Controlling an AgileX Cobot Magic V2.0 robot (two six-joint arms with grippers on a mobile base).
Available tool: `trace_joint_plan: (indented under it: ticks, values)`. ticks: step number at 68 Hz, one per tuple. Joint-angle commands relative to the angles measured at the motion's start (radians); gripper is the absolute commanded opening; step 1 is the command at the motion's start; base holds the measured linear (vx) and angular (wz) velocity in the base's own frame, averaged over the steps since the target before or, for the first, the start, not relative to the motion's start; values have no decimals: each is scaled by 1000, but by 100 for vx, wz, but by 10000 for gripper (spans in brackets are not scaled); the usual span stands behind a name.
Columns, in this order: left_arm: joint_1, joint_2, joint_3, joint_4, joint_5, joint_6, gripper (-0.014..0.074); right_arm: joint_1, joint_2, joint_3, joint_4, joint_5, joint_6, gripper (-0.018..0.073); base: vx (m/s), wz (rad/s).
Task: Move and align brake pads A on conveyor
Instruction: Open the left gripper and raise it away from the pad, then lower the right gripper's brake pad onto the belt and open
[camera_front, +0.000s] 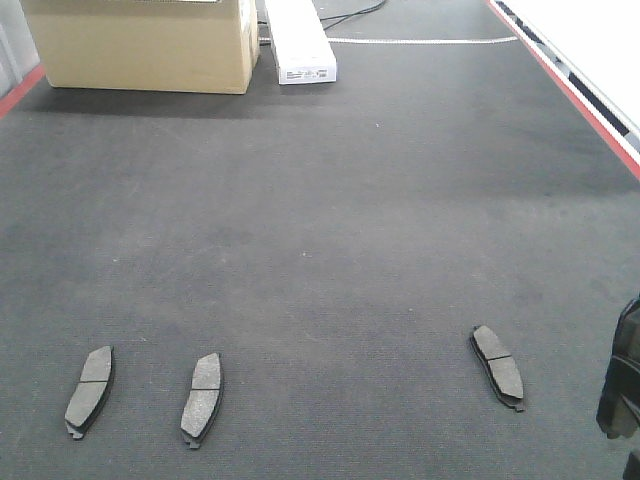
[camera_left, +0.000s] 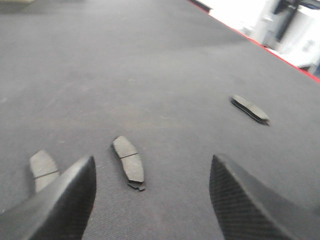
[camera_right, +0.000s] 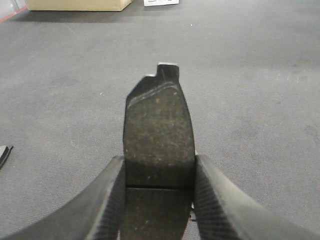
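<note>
Gripping a brake pad (camera_right: 159, 135), right pincer (camera_right: 159, 185) over conveyor (camera_right: 250, 75)

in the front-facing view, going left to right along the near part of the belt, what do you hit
Left brake pad → second brake pad → a wide bare stretch of conveyor → third brake pad, angled the other way → right gripper at the frame edge.

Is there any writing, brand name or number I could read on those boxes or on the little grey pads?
White box: a small dark label on its end, too small and blurred to read.
Cardboard box: no print shows on it.
Brake pads: no lettering visible, only a thin cross groove.
Conveyor: no readable signs.
</note>
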Motion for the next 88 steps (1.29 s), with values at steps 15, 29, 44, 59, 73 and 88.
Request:
trace_joint_plan:
  ticks: [15,29,44,59,73,88]
  values:
    - [-8,-10,-19,-39,-71,65,482,-5,6,-32,-10,-93,-10,-4,0,0]
    - [-8,-10,-19,-43,-66,65,482,-5,6,-32,-13,-93,-10,-4,0,0]
    - [-8,-10,-19,-43,-66,65,482,-5,18,-37,44,-73,8,-2,0,0]
    - [-8,-10,-19,-43,-66,65,482,-5,216,-184,158,79,-35,15,0,0]
    - [-8,-10,-19,-43,-66,65,482,-5,505,-386,348,198,-212,56,0,0]
    - [-8,-11,-19,-43,-66,65,482,72,789,-517,376,230,-205,84,0,0]
